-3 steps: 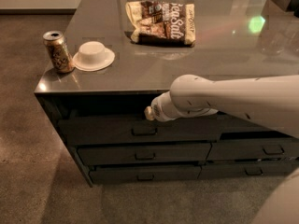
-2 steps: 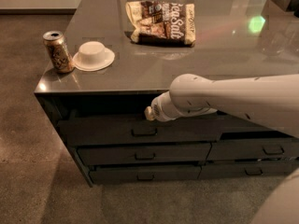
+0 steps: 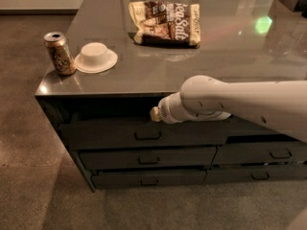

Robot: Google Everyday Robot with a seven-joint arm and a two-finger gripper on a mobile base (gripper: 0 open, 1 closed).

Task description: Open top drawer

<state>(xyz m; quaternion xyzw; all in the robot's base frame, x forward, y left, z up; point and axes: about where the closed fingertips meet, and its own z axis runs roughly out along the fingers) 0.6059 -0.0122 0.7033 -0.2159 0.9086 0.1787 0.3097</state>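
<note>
The top drawer (image 3: 110,134) is the wide dark grey front just under the counter's top, with a small rectangular pull handle (image 3: 147,135) at its middle. Its front stands a little out from the cabinet, with a dark gap above it. My gripper (image 3: 155,114) is at the end of the white arm (image 3: 240,104), which reaches in from the right. It sits at the drawer's upper edge, just above the handle and slightly to its right. Its tip is partly lost in the dark gap.
On the grey counter (image 3: 230,56) stand a drink can (image 3: 59,52), an upturned white bowl (image 3: 96,57) and a snack bag (image 3: 166,23). Two shallower drawers (image 3: 148,158) lie below the top one. Another drawer stack (image 3: 268,153) is to the right. Concrete floor lies left and in front.
</note>
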